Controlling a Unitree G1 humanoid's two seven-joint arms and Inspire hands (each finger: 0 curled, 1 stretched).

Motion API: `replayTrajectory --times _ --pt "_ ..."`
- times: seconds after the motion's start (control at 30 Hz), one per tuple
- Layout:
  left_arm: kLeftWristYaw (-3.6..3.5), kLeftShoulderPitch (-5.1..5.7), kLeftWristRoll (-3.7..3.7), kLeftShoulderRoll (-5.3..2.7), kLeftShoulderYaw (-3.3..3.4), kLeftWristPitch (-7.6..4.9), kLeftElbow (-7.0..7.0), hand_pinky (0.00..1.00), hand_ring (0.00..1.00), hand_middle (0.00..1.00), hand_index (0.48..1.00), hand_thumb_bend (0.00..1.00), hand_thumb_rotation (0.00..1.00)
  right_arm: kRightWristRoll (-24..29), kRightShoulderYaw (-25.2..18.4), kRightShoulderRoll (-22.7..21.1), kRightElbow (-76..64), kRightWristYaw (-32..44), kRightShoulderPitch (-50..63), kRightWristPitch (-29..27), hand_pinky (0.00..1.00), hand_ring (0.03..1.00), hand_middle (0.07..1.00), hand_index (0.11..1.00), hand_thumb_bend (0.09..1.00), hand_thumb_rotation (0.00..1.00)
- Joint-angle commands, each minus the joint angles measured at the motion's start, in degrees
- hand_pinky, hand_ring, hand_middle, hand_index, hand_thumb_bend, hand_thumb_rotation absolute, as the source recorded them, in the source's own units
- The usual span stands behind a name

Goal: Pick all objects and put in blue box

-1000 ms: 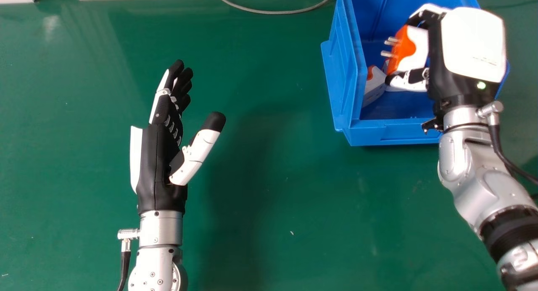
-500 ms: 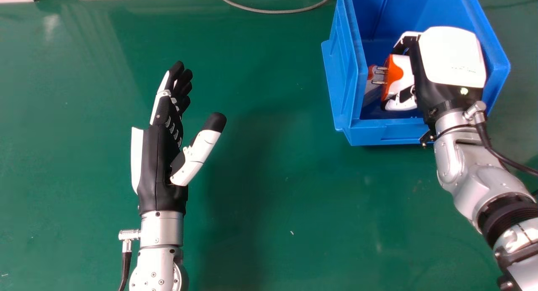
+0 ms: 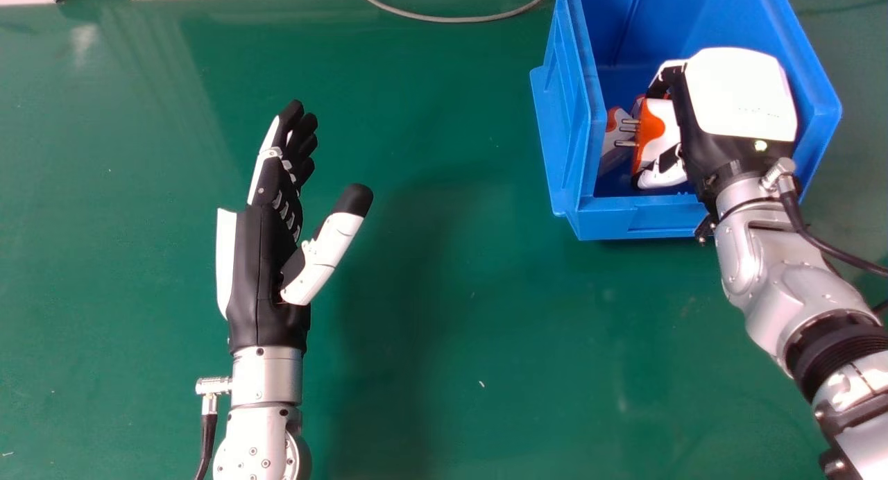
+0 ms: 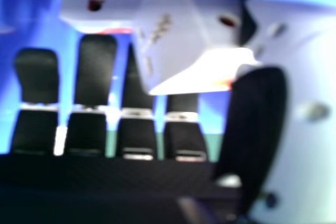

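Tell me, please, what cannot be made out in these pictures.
Head view: the orange and white plug's back end, hidden by the right hand.
Head view: the blue box's far rim, cut off by the top edge.
Right hand view: markings on the large white housing, blurred.

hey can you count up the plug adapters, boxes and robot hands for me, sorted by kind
Plug adapters: 3 visible, one in the right hand, one at its prongs' side, one mostly hidden
Blue box: 1
Robot hands, including the left hand: 2
Total: 6
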Motion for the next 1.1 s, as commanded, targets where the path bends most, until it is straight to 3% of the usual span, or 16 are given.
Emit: replayTrajectory --times 0.0,0.13,0.2,0.3,0.4,0.47,0.53,0.63,0.67,0.77,0.83,1.07 --pt "0.07 -0.79 0.15 -0.05 -0.08 -1.40 -0.20 0.93 0.92 0.92 0.907 0.91 0.61 -0.4 0.6 -0.6 -0.9 1.2 -2.4 2.1 0.26 0.384 0.494 0.557 0.491 0.00" --pt "-0.47 -0.89 -0.57 -0.34 0.05 -1.65 -0.14 0.93 0.92 0.91 0.903 0.91 0.61 -1.0 2.3 -1.0 -1.9 4.9 -2.6 4.2 0.23 0.344 0.488 0.533 0.504 0.00" --pt "-0.67 -0.87 -0.84 -0.44 0.12 -1.51 -0.18 0.93 0.92 0.91 0.902 0.90 0.60 -1.2 2.9 -1.3 -2.3 6.2 -2.6 4.9 0.27 0.386 0.488 0.526 0.509 0.00" --pt "-0.82 -1.04 -0.92 -0.50 0.15 -1.61 0.01 0.93 0.92 0.91 0.903 0.90 0.60 -1.8 3.9 -1.4 -3.7 7.9 -2.7 7.6 0.40 0.524 0.618 0.635 0.622 0.04" --pt "-0.24 -1.13 -0.36 -0.37 0.09 -1.82 0.24 0.93 0.92 0.91 0.902 0.90 0.59 -1.7 4.2 -1.3 -5.3 9.9 -2.5 10.2 0.59 0.704 0.781 0.778 0.739 0.13" --pt "-0.11 -1.24 -0.41 -0.49 0.10 -1.91 0.38 0.92 0.91 0.91 0.901 0.90 0.59 -1.6 4.4 -1.3 -6.1 10.9 -2.4 11.7 0.72 0.806 0.859 0.844 0.788 0.18" --pt "-0.04 -1.23 -0.33 -0.49 0.01 -1.67 0.36 0.92 0.91 0.91 0.900 0.90 0.59 -1.5 4.5 -1.3 -7.4 11.0 -2.0 12.8 0.78 0.845 0.888 0.871 0.807 0.20" --pt "0.40 -1.24 0.37 -0.27 -0.23 -1.38 0.27 0.92 0.91 0.91 0.900 0.90 0.59 -0.8 3.9 -1.1 -8.7 10.6 -1.5 13.8 0.82 0.876 0.910 0.894 0.827 0.22" --pt "0.42 -1.28 0.42 -0.27 -0.22 -1.34 0.28 0.93 0.92 0.91 0.900 0.90 0.59 -0.7 3.8 -1.1 -9.1 10.3 -1.4 14.1 0.89 0.921 0.943 0.932 0.855 0.25" --pt "0.64 -1.34 0.62 -0.23 -0.17 -1.37 0.38 0.94 0.92 0.91 0.902 0.90 0.60 -0.7 3.6 -1.0 -10.1 8.2 -0.7 14.1 0.95 0.968 0.977 0.972 0.887 0.29" --pt "0.90 -1.31 0.77 -0.21 -0.20 -1.29 0.32 0.94 0.93 0.91 0.902 0.90 0.60 -0.9 3.5 -1.1 -10.9 6.0 0.0 14.1 0.97 0.980 0.985 0.983 0.898 0.30" --pt "0.39 -0.91 0.46 -0.16 -0.28 -1.26 -0.27 0.95 0.93 0.91 0.902 0.91 0.60 0.9 -0.7 0.2 -16.7 -7.4 5.3 11.0 1.00 0.997 0.998 0.998 0.919 0.35"
